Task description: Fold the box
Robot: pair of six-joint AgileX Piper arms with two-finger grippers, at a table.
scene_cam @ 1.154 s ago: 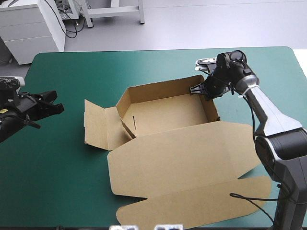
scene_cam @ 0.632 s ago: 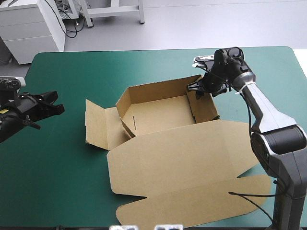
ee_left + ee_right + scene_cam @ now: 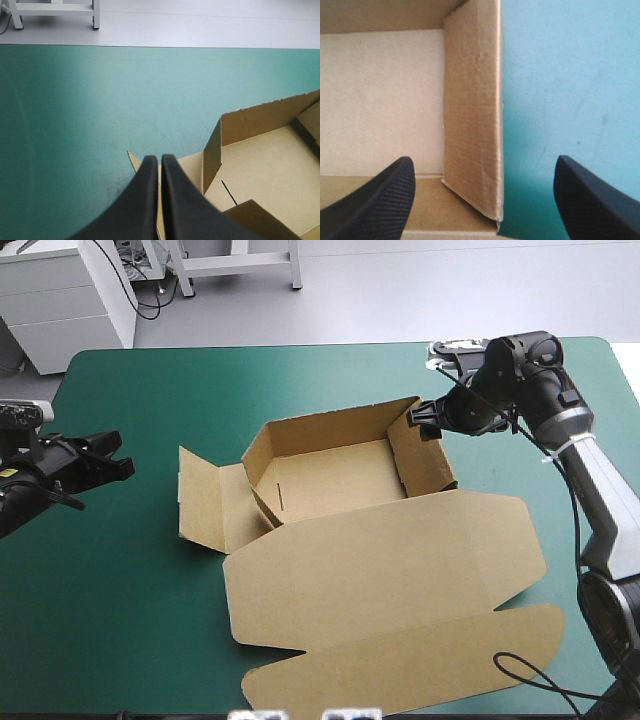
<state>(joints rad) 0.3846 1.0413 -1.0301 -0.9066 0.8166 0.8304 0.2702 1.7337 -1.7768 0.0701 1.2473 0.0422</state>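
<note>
**Two grippers, one brown box: the right one released at the corner, the left one clenched and far off**

One brown box (image 3: 340, 480) stands near the middle of the table, on the teal-green cover (image 3: 150, 620); it is an open tray, with the far wall, the left wall and the right wall (image 3: 425, 455) raised; the lid (image 3: 380, 560) lies flat on the cover toward the near edge, and its rounded end flap (image 3: 400, 665) comes almost to that edge; a side flap (image 3: 200, 502) lies spread out to the left of the tray.

The right gripper (image 3: 420, 423) is at the far right corner of the box, just above the top of the right wall; its black fingers are released and stand wide apart. In the right wrist view the right gripper (image 3: 484, 162) has this wall (image 3: 472, 100) between its fingers (image 3: 380, 195), seen from its top edge; the pale floor of the tray is on one side of the wall and the cover (image 3: 560, 75) on the other; neither finger is seen to touch the board.

The left gripper (image 3: 118, 462) hangs over the left part of the table, well apart from the box and pointing toward it; it holds nothing. In the left wrist view the left gripper (image 3: 160, 159) is clenched, the two fingers meeting in one narrow arch; ahead of it are the side flap and the left corner of the box (image 3: 270, 170), with bare cover (image 3: 100, 100) beside them.
</note>
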